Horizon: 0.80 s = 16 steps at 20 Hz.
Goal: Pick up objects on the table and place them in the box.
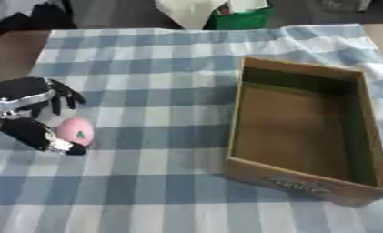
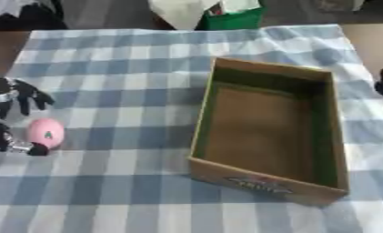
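Box (image 1: pixel 305 132) sits empty, well right; your left hand (image 1: pixel 27 102) brackets the pink ball (image 1: pixel 75 130), fingers above, thumb below, not yet closed, poised to pinch

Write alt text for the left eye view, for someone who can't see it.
The robot's left hand reaches around a pink round object on a blue checked tablecloth, thumb and fingers either side. An empty cardboard box sits to the right.
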Each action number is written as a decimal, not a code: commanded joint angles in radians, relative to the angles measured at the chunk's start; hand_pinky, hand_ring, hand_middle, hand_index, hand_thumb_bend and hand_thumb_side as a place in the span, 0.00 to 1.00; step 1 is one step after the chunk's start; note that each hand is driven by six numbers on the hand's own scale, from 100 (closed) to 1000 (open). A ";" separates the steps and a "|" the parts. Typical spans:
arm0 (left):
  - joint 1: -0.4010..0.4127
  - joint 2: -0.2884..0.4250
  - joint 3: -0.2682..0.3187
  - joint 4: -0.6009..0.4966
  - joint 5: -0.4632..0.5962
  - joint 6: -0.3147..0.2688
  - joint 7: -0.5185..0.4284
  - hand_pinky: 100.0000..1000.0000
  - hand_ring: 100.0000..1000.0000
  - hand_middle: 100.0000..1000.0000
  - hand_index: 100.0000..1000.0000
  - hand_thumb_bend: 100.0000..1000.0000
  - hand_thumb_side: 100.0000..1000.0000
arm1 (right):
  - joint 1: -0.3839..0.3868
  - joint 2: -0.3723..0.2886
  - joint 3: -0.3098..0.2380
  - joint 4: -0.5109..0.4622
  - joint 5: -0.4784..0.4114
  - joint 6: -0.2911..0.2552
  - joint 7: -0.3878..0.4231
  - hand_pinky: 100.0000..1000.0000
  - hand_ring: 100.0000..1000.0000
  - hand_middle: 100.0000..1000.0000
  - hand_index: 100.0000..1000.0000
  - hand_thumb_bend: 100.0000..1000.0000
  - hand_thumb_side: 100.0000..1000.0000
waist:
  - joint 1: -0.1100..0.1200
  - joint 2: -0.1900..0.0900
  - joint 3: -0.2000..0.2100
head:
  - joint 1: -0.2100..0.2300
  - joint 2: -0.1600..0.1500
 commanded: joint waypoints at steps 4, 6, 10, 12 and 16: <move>-0.010 0.037 0.021 0.014 -0.039 -0.001 0.015 0.33 0.58 0.67 0.86 0.70 0.61 | -0.008 -0.007 0.000 -0.015 0.007 0.000 0.006 0.88 0.88 0.66 0.93 0.00 1.00 | 0.001 -0.012 0.001 | -0.002 -0.014; -0.010 0.035 0.018 0.025 -0.043 -0.004 0.009 0.33 0.59 0.67 0.86 0.70 0.60 | -0.009 -0.006 0.000 -0.015 0.008 0.000 0.006 0.88 0.88 0.66 0.93 0.00 1.00 | 0.001 -0.011 0.000 | -0.001 -0.014; -0.013 0.028 0.001 0.062 -0.047 -0.013 -0.027 0.33 0.59 0.68 0.85 0.69 0.58 | -0.010 -0.005 0.000 -0.015 0.007 -0.001 0.006 0.88 0.88 0.66 0.93 0.00 1.00 | 0.000 -0.009 -0.004 | 0.001 -0.015; -0.017 0.025 -0.005 0.075 -0.049 -0.020 -0.041 0.33 0.60 0.68 0.84 0.69 0.58 | -0.009 -0.005 0.000 -0.015 0.007 -0.002 0.005 0.88 0.88 0.66 0.93 0.00 1.00 | 0.000 -0.008 -0.005 | 0.003 -0.015; -0.024 0.017 -0.015 0.098 -0.053 -0.030 -0.058 0.33 0.59 0.67 0.83 0.69 0.58 | -0.010 -0.004 0.000 -0.015 0.007 0.000 0.004 0.88 0.88 0.66 0.93 0.00 1.00 | 0.000 -0.008 -0.006 | 0.007 -0.018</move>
